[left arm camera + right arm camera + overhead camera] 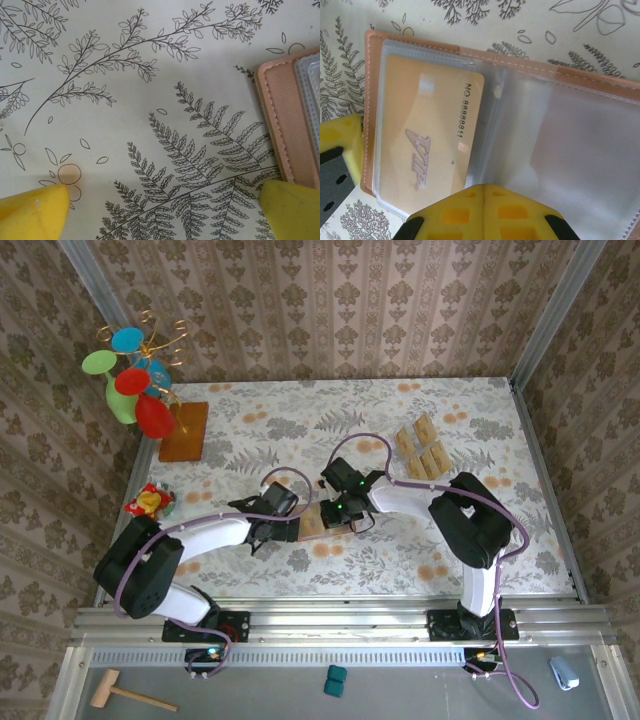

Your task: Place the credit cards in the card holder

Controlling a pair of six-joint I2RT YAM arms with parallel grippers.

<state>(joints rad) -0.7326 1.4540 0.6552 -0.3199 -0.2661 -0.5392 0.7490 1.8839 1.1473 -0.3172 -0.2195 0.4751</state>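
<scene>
Standing over the open card holder: two arms meeting at mid-table.

Nearest, on the front ledge, a small wooden mallet [131,696] and a teal block [335,680]. On the floral table [300,410], the left gripper [162,215] hangs low with its yellow fingers [35,212] spread wide, nothing between them, its right finger just beside a corner of the card holder [545,70]. Holder lies opened flat, clear sleeves up, between the two grippers. One tan-gold card [430,145] marked VIP sits in the left sleeve. The right gripper [485,212] has its fingers pressed together over that card's lower edge; whether they pinch anything cannot be told. Farther right, the loose credit cards [421,449] lie grouped, well apart from the holder. Far left, a wooden board [185,432] beside a stand of coloured cups [135,380].
</scene>
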